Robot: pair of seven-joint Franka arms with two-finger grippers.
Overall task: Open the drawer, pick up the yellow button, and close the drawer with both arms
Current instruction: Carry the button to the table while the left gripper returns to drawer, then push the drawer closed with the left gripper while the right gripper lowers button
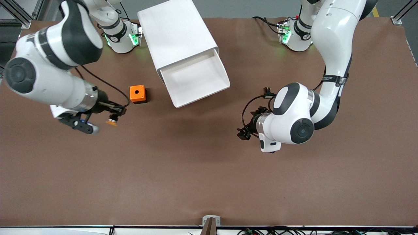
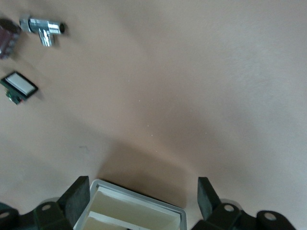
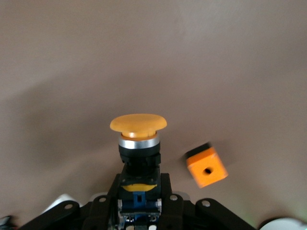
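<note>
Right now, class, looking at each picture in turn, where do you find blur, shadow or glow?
Front view: soft shadows on the brown table beneath the open white plastic drawer; green glow at both arm bases. Right wrist view: the orange cube with a round hole is smeared, while the orange-capped button looks sharp. Left wrist view: the chrome valve fitting is slightly blurred.

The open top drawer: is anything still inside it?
The drawer shows only a bare white floor; the part under the cabinet top is hidden. The button is in the right gripper.

Two arms (image 1: 49, 65), one cabinet (image 1: 176, 36) with one open drawer (image 1: 196, 80), one button (image 3: 138, 129), one orange cube (image 1: 137, 93), one metal valve (image 2: 42, 29), one black switch (image 2: 19, 87).
</note>
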